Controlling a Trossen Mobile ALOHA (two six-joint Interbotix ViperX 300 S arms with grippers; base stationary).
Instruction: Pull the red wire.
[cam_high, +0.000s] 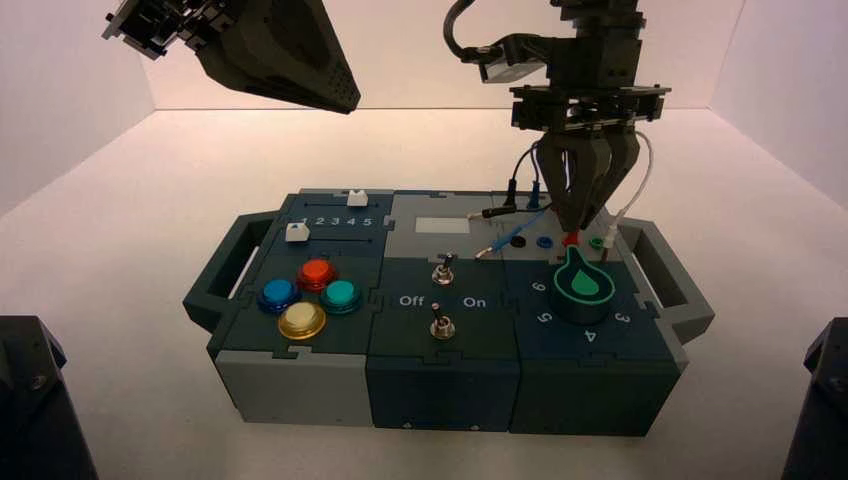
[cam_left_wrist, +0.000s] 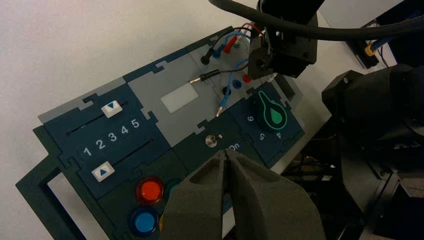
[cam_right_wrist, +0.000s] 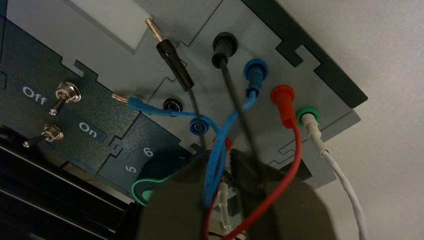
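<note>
The red wire (cam_right_wrist: 289, 148) loops from a red plug (cam_right_wrist: 283, 101) in a far socket down to a second red plug (cam_right_wrist: 226, 144) in the near socket row. My right gripper (cam_right_wrist: 220, 159) stands upright over that near plug (cam_high: 571, 238), its fingers closed in on it from both sides. In the high view the right gripper (cam_high: 574, 226) is at the box's right rear, just behind the green knob (cam_high: 583, 282). My left gripper (cam_left_wrist: 227, 154) is shut and empty, parked high above the box's left side (cam_high: 340, 98).
A blue wire (cam_right_wrist: 235, 120) with one loose plug (cam_right_wrist: 142, 106), a black wire with a loose plug (cam_right_wrist: 172, 59) and a white wire (cam_right_wrist: 330, 160) in the green socket crowd the red wire. Two toggle switches (cam_high: 442, 270), coloured buttons (cam_high: 316, 272) and sliders (cam_high: 297, 232) lie to the left.
</note>
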